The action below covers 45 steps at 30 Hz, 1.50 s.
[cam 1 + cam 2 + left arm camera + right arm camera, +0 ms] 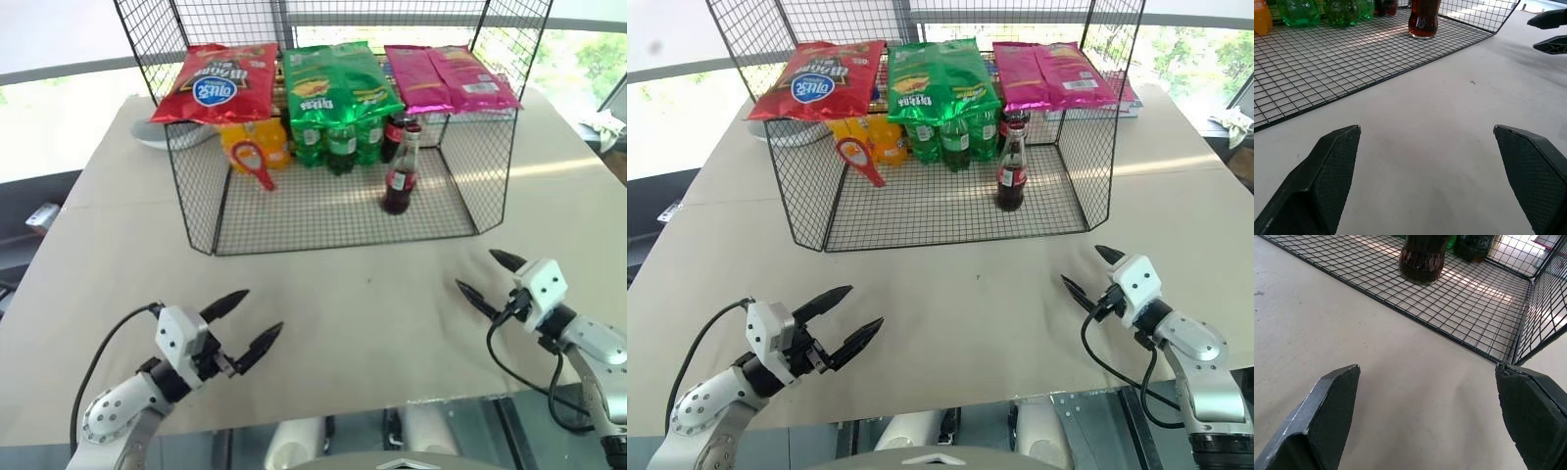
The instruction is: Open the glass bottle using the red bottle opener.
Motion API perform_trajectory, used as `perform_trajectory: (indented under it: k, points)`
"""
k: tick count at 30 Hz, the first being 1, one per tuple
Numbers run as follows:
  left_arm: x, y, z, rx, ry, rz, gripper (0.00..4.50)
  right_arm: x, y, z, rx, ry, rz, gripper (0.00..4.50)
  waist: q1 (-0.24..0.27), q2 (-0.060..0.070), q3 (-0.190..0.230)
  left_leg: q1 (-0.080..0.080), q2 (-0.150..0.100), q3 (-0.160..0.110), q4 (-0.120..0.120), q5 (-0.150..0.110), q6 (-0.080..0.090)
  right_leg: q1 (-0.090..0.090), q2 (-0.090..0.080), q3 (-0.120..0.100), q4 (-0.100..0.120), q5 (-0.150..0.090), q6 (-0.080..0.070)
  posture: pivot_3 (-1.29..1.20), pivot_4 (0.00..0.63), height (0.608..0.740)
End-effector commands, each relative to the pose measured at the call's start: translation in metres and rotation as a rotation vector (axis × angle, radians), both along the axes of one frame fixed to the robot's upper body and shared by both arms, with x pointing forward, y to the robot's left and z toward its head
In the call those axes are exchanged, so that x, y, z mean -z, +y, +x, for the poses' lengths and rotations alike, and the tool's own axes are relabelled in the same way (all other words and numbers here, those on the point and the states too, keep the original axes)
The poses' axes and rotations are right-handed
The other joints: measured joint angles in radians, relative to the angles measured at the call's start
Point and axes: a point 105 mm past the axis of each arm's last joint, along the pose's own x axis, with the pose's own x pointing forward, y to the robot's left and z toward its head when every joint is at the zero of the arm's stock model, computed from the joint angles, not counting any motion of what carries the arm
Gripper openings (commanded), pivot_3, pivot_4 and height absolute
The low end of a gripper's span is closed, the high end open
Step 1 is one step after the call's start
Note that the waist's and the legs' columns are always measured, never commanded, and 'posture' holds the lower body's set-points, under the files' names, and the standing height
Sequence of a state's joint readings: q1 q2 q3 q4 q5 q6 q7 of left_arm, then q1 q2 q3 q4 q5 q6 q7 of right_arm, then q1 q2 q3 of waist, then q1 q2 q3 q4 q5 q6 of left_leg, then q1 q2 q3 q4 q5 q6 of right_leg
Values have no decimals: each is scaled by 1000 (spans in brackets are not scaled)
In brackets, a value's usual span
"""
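Observation:
The glass bottle (401,176) stands upright, capped, on the floor of a black wire rack (323,220), toward its right side. The red bottle opener (257,164) leans against orange soda bottles (274,147) at the rack's left. My left gripper (263,309) hovers open and empty over the beige table, near the front left. On the front right my right gripper (475,269) is open too, nothing between its fingers. Both point toward the rack, well short of it. The bottle's base (1422,22) shows past the left fingers, and also (1422,262) past the right ones.
Red (217,83), green (338,83) and pink (451,78) snack bags lie on the rack's upper shelf. Green soda bottles (341,142) and a dark cola bottle with a red cap (394,132) stand behind the glass bottle. Mesh walls close the rack's sides; its front is open.

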<state>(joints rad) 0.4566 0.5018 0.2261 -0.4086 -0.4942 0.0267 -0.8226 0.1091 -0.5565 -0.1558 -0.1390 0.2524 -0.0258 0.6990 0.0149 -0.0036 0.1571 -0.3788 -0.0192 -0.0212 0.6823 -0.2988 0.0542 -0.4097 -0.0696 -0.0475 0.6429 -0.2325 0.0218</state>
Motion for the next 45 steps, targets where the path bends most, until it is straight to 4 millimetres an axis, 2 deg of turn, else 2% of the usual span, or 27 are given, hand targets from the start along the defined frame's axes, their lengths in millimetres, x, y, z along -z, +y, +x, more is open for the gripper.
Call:
perform_trajectory:
  k: [1, 4, 9, 13, 17, 21, 30, 38, 42, 43, 45]
  points:
    - [-12, 4, 6, -29, -64, -21, 4500, -18, 7, 0, -39, -73, 25, 4436, 0, 0, 0, 0, 0, 0, 0, 0, 0, 0, 0, 0, 0, 0, 0, 0, 150, 740]
    - [-37, 8, 22, -112, -152, -99, 4500, -43, 35, -4, -153, -179, 94, 4436, 1, 0, 0, 0, 0, 0, 0, 0, 0, 0, 0, 0, 0, 0, 1, 0, 150, 740]
    - [-63, 8, 42, -190, -196, -89, 4500, -72, 62, -17, -285, -299, 147, 4436, 0, 0, 0, 0, 0, -1, 0, 0, 0, 0, 0, -1, 2, 1, 2, 0, 150, 740]
    - [-80, 7, 52, -195, -213, -128, 4500, -87, 78, -29, -376, -331, 181, 4436, 0, -1, 0, 0, 0, -1, 0, 0, -1, 0, 0, -1, 2, 1, 2, 0, 150, 740]
    - [-86, 14, 64, -269, -188, -151, 4500, -99, 91, -46, -471, -370, 172, 4436, 0, -1, 0, 0, 0, -1, 0, 3, -5, 0, 0, 0, 1, 1, 2, 0, 150, 740]
    - [-97, 10, 78, -301, -195, -157, 4500, -108, 100, -57, -534, -394, 185, 4436, 1, -1, 0, 0, 0, -2, 0, 3, -5, 0, 1, -1, 1, 1, 2, 0, 150, 740]
    - [-117, 12, 106, -384, -229, -137, 4500, -107, 102, -61, -559, -379, 180, 4436, 0, -2, 0, 0, -1, -2, 1, 4, -6, 0, 1, -1, 2, 1, 2, 0, 150, 740]
    - [-120, 16, 129, -494, -232, -101, 4500, -103, 102, -61, -532, -363, 171, 4436, 1, -2, 0, 0, -1, -2, 1, 4, -7, 0, 1, -1, 2, 1, 2, 0, 150, 740]
    - [-119, 15, 154, -523, -241, -60, 4500, -101, 101, -61, -519, -356, 169, 4436, 3, -3, 0, 0, -1, -2, 1, 4, -7, 0, 2, -1, 2, 2, 2, 0, 150, 740]
    - [-120, 10, 157, -499, -247, -59, 3986, -101, 101, -61, -517, -356, 169, 4500, 3, -3, 0, 0, -2, -2, 1, 4, -7, 0, 5, -1, 2, 2, 3, 0, 150, 740]
    - [-121, 4, 164, -470, -257, -62, 3258, -101, 101, -61, -513, -355, 168, 4500, 1, -3, 0, 0, -2, -2, 1, 4, -7, 0, 5, -1, 2, 2, 3, 0, 150, 740]
